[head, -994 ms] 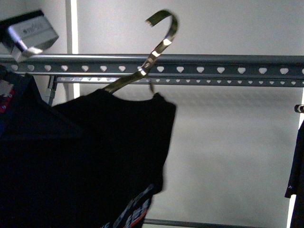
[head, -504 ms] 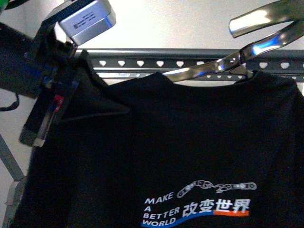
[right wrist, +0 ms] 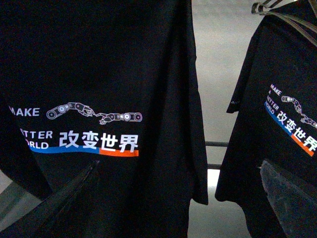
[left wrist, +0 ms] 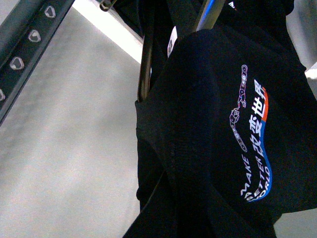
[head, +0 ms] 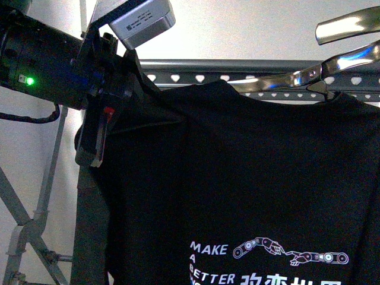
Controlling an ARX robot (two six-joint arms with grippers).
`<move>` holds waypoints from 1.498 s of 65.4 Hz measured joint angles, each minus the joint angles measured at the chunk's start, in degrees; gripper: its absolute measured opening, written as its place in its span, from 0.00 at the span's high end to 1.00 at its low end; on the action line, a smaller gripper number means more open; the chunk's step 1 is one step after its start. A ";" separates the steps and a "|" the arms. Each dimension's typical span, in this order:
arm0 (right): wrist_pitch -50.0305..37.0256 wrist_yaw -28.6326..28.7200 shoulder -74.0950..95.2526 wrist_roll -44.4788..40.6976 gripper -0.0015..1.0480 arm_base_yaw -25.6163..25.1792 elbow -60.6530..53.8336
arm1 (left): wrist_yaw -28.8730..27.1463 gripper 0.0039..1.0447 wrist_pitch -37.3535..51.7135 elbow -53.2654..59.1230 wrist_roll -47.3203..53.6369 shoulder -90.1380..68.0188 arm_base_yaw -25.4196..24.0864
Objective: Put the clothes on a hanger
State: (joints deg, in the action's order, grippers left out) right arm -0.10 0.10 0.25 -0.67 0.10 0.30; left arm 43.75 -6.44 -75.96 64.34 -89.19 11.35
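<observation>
Shirt [head: 249, 178] print lower than 0.5 s ago, cut off at bottom of front view; left arm further in | shirt on coat hanger [head: 309, 76] before rack rail [head: 196, 77] | left end effector [head: 104, 127] pinching shirt's shoulder | right end effector [right wrist: 178, 168] spread | only wrist views show second shirt [right wrist: 277, 99]

Cannot follow the rack's rail [head: 202, 66] behind the T-shirt [head: 249, 178]. Cannot read its print below "BETTER", cropped at the front view's bottom edge. Cannot see the coat hanger's hook [head: 344, 28] whole, nor where the fingers [head: 94, 142] of the left gripper [head: 104, 127] end in cloth.
</observation>
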 joint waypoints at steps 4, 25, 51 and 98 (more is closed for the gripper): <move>0.11 0.61 0.09 0.11 0.07 -0.11 0.02 | -0.04 0.96 0.00 0.00 0.00 0.00 -0.02; -12.57 44.17 45.77 10.19 0.07 -28.85 25.92 | -0.11 0.96 0.02 0.00 0.00 -0.09 -0.20; -16.35 47.52 70.97 -54.71 0.07 -20.44 53.13 | -0.11 0.96 0.02 0.00 0.02 -0.11 -0.04; 4.66 33.03 91.27 -90.79 0.07 -4.31 77.77 | -0.11 0.96 0.02 0.00 0.00 -0.11 -0.09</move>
State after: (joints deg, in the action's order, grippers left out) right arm 4.56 33.12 91.53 -91.46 -4.21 78.06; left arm 43.64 -6.42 -75.96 64.34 -89.30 11.27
